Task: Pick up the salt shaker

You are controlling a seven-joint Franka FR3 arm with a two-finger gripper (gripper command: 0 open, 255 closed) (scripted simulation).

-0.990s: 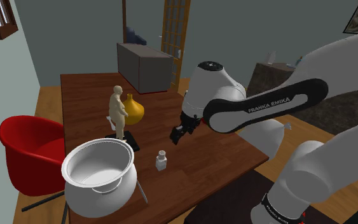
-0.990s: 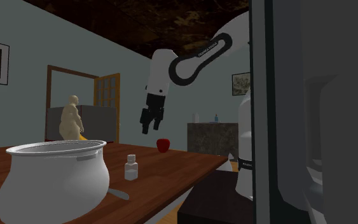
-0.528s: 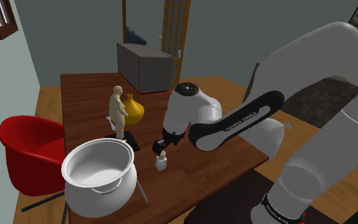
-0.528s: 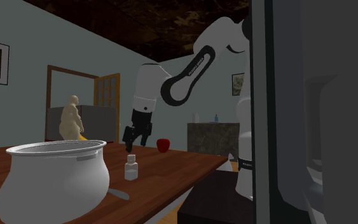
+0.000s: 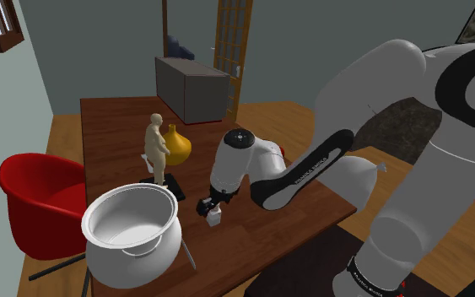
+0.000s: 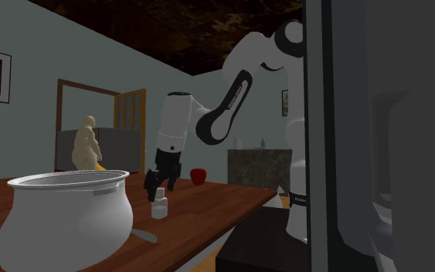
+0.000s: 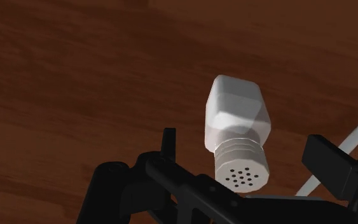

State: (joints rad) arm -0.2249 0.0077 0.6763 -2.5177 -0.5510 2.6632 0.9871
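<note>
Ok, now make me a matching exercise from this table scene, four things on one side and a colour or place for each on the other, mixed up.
Things:
1. salt shaker
2. pot
3. armchair
4. figurine

Descriptions:
A. red, beside the table
B. tan, standing upright
C. small, white, between the open jaws
D. large, white, at the table's near corner

Pairs: 1-C, 2-D, 3-A, 4-B

Table point(image 7: 75, 76) dark wood, grained; pot point(image 5: 132, 257) glossy; salt shaker point(image 7: 236, 121) matt white.
</note>
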